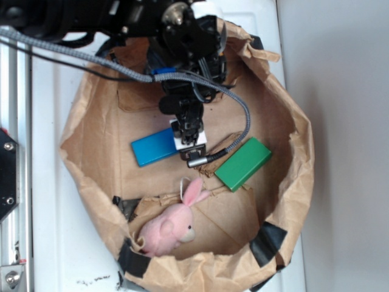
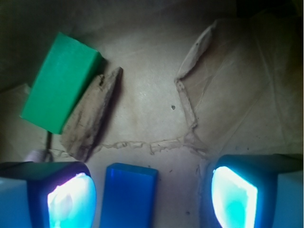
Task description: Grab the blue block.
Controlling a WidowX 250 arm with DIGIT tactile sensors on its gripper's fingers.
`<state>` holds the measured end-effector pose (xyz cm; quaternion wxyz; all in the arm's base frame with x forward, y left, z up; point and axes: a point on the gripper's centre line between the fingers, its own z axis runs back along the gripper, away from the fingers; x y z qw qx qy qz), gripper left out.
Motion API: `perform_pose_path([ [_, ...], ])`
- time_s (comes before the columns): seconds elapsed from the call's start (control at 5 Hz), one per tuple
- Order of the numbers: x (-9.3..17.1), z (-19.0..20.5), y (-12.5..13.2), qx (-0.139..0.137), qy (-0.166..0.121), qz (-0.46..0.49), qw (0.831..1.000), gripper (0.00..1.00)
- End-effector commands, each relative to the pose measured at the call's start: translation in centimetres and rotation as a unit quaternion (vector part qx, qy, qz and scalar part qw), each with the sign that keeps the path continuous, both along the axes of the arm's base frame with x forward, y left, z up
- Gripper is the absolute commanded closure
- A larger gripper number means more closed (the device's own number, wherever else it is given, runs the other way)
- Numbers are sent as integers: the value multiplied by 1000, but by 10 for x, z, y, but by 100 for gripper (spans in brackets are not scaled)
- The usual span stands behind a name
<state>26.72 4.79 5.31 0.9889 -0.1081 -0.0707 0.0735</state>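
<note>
Claw: in the wrist view the gripper (image 2: 152, 194) has its two pads (image 2: 71, 199) spread wide, holding nothing; bare cardboard shows on either side of what lies between them.
Blue block, place: the blue block (image 2: 129, 194) lies flat on the floor of the cardboard nest (image 1: 292, 182), between the pads and nearer the one at the left of the wrist picture, touching neither as far as I can tell. In the exterior view the blue block (image 1: 153, 146) sits just beside the lowered gripper (image 1: 189, 139).
Blue block, heading: its long axis runs up the wrist picture, away from the camera, so the pads face its long sides. In the exterior view it lies nearly level across the frame, slightly tilted.
Handling, my guess: stiff, light, smooth-faced, so perhaps a little slippery; not fragile.
Where to grip: across the narrow width, on the two long side faces near the middle, low enough to seat the pads fully.
Piece of wood or bark: a ragged piece (image 2: 90, 114) lies farther out, leaning against the green block.
Green block: the green block (image 2: 59, 88) is well apart from the blue one.
Pink plush rabbit: the rabbit (image 1: 170, 225) rests by the nest's edge.
</note>
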Motion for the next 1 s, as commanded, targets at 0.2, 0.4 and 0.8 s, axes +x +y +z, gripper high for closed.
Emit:
perform_pose_path([
  [0.2, -16, -26, -15, 31, -10, 9, 999, 0],
  [0.4, -17, -29, -17, 37, -9, 14, 999, 0],
  [0.8, -21, -27, -18, 33, -5, 25, 999, 0],
])
